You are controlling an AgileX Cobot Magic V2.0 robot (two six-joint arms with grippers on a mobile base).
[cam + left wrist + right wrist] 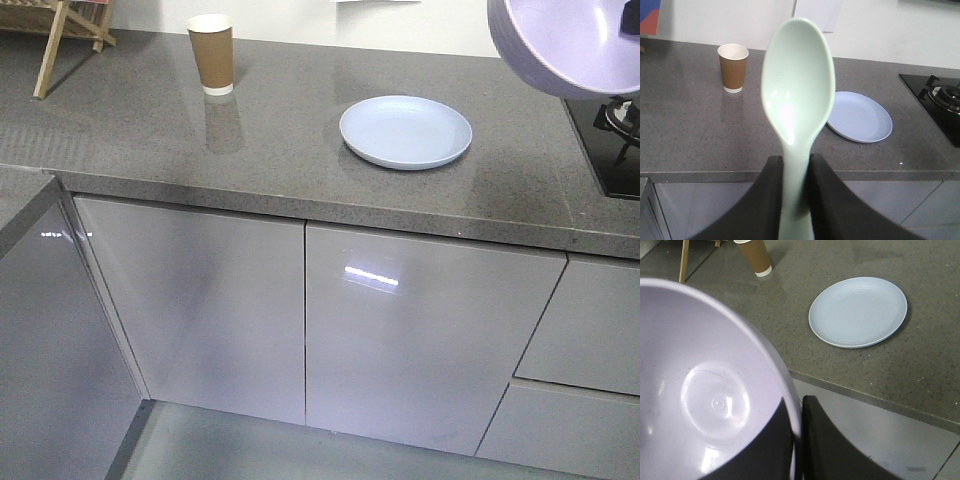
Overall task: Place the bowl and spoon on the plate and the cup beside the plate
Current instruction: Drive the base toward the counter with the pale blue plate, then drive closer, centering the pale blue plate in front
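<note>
My left gripper (pixel 796 167) is shut on the handle of the mint-green spoon (pixel 798 85), which stands upright in front of the counter edge. The lavender bowl (pixel 705 390) hangs in the air with my right gripper (pixel 796 412) shut on its rim, one finger inside and one outside; the bowl (pixel 570 40) shows at the top right of the front view. On the grey counter lies the pale blue plate (pixel 405 131) (pixel 860 117) (pixel 858 311), with nothing on it. The brown paper cup (pixel 212 54) (pixel 733 67) (pixel 756 256) stands upright well to the plate's left.
A black gas hob (pixel 612 140) (pixel 940 102) is set into the counter right of the plate. A wooden rack (pixel 70 25) stands at the far left back. Glossy grey cabinet doors (pixel 300 320) run below the counter edge.
</note>
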